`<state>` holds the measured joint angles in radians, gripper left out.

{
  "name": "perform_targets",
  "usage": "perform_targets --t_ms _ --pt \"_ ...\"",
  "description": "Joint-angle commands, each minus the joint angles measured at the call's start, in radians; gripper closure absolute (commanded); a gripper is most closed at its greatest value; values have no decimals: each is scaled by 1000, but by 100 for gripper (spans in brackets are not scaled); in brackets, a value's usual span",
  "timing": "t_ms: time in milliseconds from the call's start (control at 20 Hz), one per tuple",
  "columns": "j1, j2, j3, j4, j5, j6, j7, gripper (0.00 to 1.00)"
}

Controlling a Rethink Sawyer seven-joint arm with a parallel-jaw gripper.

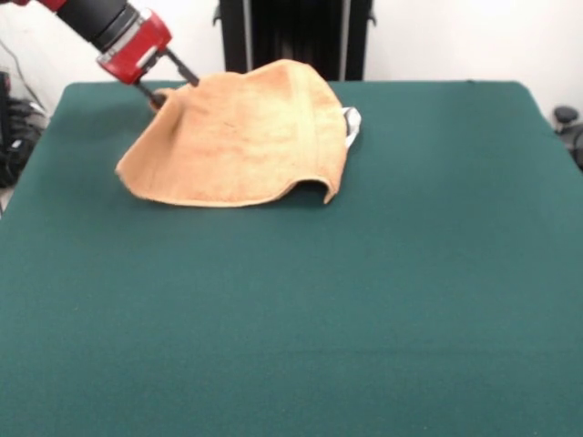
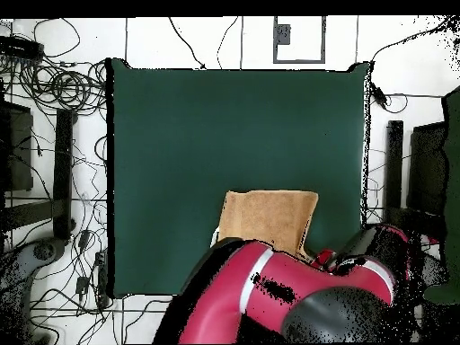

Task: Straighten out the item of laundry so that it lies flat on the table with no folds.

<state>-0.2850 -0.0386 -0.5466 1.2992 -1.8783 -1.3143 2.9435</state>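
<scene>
Beyond the bare near stretch of the green worktop (image 1: 291, 328), on its far left part, the tan towel (image 1: 241, 137) lies humped and curled, long axis running left-right, white tag at its right edge, while my hand (image 1: 164, 86) pinches its raised far-left corner.

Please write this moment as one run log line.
gripper: shut on towel corner | towel: lifted, not flat | table: towel at far side

Arm (image 1: 100, 23): black cylindrical link ending in a glossy red wrist housing. Tool (image 1: 167, 82): thin dark metal fingers. From overhead, bulky crimson shells (image 2: 269, 301) with white seams and a black rounded joint cap (image 2: 337, 319).
</scene>
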Motion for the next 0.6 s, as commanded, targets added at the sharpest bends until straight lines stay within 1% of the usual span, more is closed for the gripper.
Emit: perform_targets --t_ms 50,300,450,600 --pt "101 94 127 21 -99 -201 461 0" --pt "129 115 117 25 -160 -298 540 0" --pt "140 121 107 36 -162 -309 567 0" --pt "146 124 100 40 -155 -309 569 0"
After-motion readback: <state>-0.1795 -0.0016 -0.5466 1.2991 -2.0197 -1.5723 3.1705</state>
